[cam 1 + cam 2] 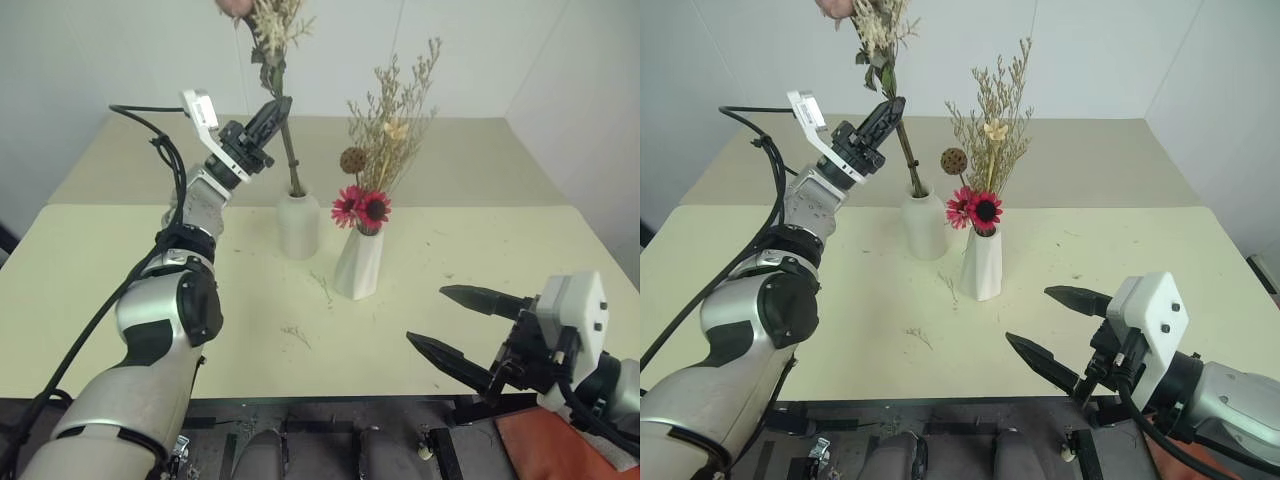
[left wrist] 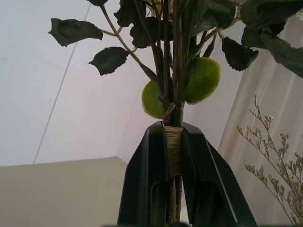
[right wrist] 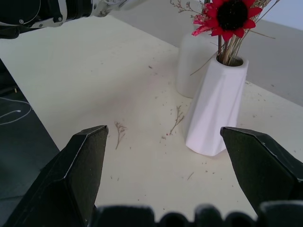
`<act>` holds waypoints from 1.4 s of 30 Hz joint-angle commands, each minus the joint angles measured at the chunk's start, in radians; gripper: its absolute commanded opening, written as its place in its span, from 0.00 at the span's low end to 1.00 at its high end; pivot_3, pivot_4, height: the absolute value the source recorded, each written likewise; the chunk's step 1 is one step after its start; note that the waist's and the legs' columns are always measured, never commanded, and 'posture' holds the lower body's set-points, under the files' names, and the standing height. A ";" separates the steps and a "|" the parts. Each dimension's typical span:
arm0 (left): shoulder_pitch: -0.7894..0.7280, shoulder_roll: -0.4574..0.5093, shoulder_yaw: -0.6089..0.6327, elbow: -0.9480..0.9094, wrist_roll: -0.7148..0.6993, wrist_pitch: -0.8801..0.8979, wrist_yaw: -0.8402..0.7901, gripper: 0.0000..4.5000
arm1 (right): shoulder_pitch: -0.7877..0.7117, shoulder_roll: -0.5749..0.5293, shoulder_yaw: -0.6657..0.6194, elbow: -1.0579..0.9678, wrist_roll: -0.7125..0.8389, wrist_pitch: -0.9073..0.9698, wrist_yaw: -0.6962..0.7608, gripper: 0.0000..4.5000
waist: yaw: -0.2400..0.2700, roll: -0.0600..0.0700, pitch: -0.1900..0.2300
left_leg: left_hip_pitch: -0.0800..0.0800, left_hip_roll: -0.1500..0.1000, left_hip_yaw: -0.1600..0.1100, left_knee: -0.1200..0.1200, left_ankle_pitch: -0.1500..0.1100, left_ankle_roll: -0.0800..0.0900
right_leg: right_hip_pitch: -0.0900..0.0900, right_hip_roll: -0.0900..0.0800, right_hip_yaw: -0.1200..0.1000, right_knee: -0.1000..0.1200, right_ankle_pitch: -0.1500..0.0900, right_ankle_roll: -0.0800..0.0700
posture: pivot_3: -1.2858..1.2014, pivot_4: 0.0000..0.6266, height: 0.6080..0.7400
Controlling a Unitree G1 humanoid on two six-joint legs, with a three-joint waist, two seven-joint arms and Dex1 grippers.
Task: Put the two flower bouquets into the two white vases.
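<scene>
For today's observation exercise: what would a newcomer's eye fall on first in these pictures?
Probably the pink-red daisy bouquet standing in the tapered white vase mid-table. Next, the left pincer shut on the stem of the pale bouquet, whose lower end sits in the mouth of the bottle-shaped vase beside it. The right pincer hangs open near the table's front edge.

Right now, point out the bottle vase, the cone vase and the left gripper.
bottle vase [image 1: 298, 228], left eye view, its body.
cone vase [image 1: 359, 265], left eye view, its side.
left gripper [image 1: 274, 112], left eye view, fingertips on the stem.
</scene>
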 commanded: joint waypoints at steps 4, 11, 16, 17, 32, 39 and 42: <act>0.018 -0.011 -0.026 -0.014 0.024 -0.058 -0.042 0.03 | 0.006 -0.004 -0.013 -0.023 -0.005 -0.021 -0.012 1.00 | 0.000 0.000 0.000 | 0.000 0.000 0.000 0.000 0.000 0.000 | 0.000 0.000 0.000 0.000 0.000 0.000 | 0.52 0.24 1.00; 0.050 -0.018 -0.051 -0.019 0.045 -0.078 -0.061 0.03 | 0.011 -0.001 -0.020 -0.021 -0.011 -0.020 -0.008 1.00 | 0.000 0.000 0.000 | 0.000 0.000 0.000 0.001 0.000 0.000 | 0.000 0.000 0.000 0.000 0.000 0.000 | 0.52 0.24 1.00; 0.059 -0.018 -0.058 -0.020 0.051 -0.087 -0.078 0.30 | 0.007 -0.004 -0.020 -0.016 -0.016 -0.019 -0.003 1.00 | 0.000 0.000 0.000 | 0.000 0.000 0.000 0.001 0.000 0.000 | 0.000 0.000 0.000 0.000 0.000 0.000 | 0.52 0.24 1.00; 0.060 -0.017 -0.055 -0.021 0.047 -0.087 -0.080 0.37 | 0.004 -0.005 -0.018 -0.014 -0.015 -0.019 -0.003 1.00 | 0.000 0.000 0.000 | 0.000 0.000 0.000 0.001 0.000 0.000 | 0.000 0.000 0.000 0.000 0.000 0.000 | 0.52 0.24 1.00; 0.130 0.043 -0.110 -0.089 0.093 -0.113 -0.099 0.99 | -0.019 -0.012 -0.004 0.006 -0.034 -0.013 0.016 1.00 | -0.001 0.000 0.000 | 0.000 0.000 0.000 0.001 0.000 0.000 | 0.000 0.000 0.000 0.001 0.000 0.000 | 0.52 0.24 1.00; 0.306 0.183 -0.173 -0.371 0.079 0.007 -0.222 0.99 | -0.012 -0.010 -0.013 0.021 -0.059 -0.010 0.039 1.00 | -0.005 0.000 0.000 | 0.001 0.001 0.000 0.001 0.000 0.000 | 0.000 0.000 0.001 0.001 0.000 0.000 | 0.52 0.24 1.00; 0.437 0.246 -0.170 -0.608 0.020 0.134 -0.230 0.99 | 0.012 -0.010 -0.043 0.039 -0.075 -0.009 0.079 1.00 | -0.006 0.001 0.000 | 0.001 0.002 0.000 0.001 0.000 0.000 | -0.001 0.001 0.002 0.001 0.000 0.000 | 0.52 0.24 1.00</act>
